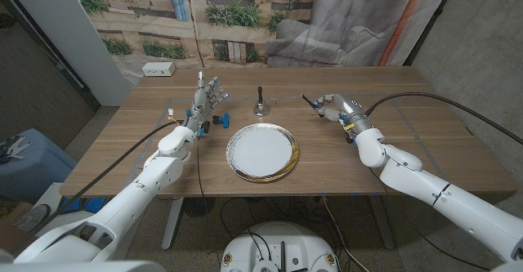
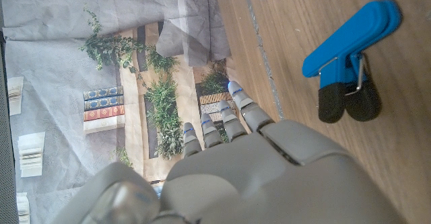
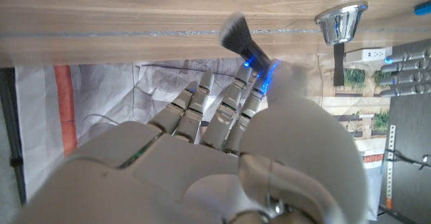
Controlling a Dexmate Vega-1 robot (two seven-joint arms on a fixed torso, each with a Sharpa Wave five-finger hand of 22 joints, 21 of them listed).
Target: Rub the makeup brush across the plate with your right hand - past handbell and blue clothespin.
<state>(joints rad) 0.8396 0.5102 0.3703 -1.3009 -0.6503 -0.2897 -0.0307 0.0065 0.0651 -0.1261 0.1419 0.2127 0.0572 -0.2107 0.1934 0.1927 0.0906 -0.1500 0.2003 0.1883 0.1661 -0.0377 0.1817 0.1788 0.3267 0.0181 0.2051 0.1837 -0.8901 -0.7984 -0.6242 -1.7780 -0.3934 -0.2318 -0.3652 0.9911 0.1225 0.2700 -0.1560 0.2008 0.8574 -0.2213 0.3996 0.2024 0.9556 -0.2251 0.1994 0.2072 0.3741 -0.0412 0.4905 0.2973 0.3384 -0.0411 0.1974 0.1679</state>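
Note:
A white plate with a gold rim [image 1: 235, 162] lies mid-table. Behind it stands the small handbell [image 1: 260, 107] [image 3: 342, 22], and left of the plate lies the blue clothespin [image 1: 221, 121] [image 2: 350, 49]. My right hand [image 1: 335, 109] [image 3: 222, 157] is off to the plate's far right and pinches the makeup brush [image 1: 310, 101]. The brush's bristles [image 3: 237, 34] point down, just above the wood. My left hand [image 1: 206, 100] [image 2: 236, 163] stands beside the clothespin with its fingers apart and raised, holding nothing.
A white power strip [image 1: 158, 69] sits at the table's far left corner. A printed backdrop hangs behind the table. Bare wood lies between my right hand and the plate. Cables trail from both arms over the table.

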